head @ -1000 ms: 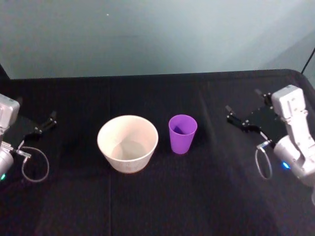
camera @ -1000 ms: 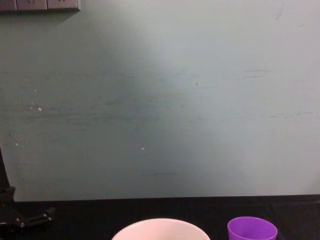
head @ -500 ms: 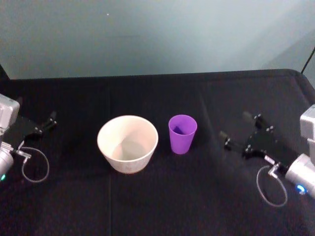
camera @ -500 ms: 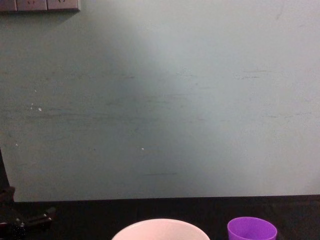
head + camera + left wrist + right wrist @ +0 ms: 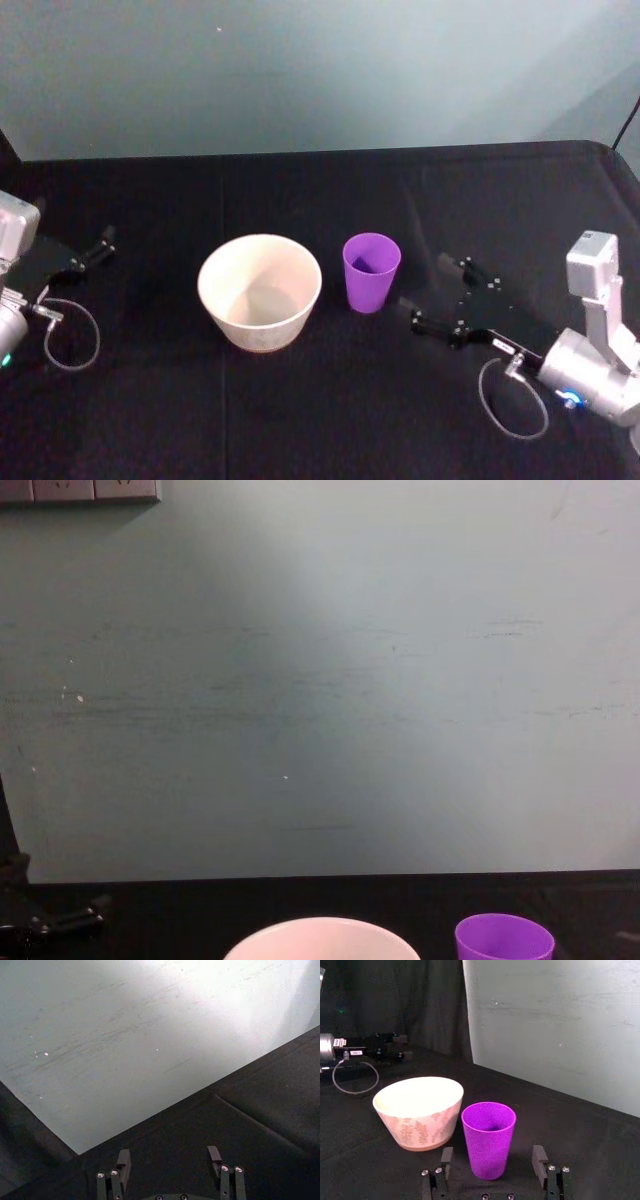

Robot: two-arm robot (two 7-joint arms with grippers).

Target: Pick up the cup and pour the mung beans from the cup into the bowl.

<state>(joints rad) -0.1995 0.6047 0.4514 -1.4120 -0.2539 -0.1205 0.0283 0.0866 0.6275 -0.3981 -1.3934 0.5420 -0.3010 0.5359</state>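
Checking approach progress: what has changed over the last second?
The right gripper swung in from the far right toward the cup and now sits just right of it, jaws open, holding nothing. The cup, the bowl and the parked left gripper at the left edge stayed put.

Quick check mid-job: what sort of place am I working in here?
Probably a lab test bench, not a kitchen: a table draped in black cloth, a plain grey-green wall with sockets, and just a small purple plastic cup and a round white bowl between the right gripper and left gripper.
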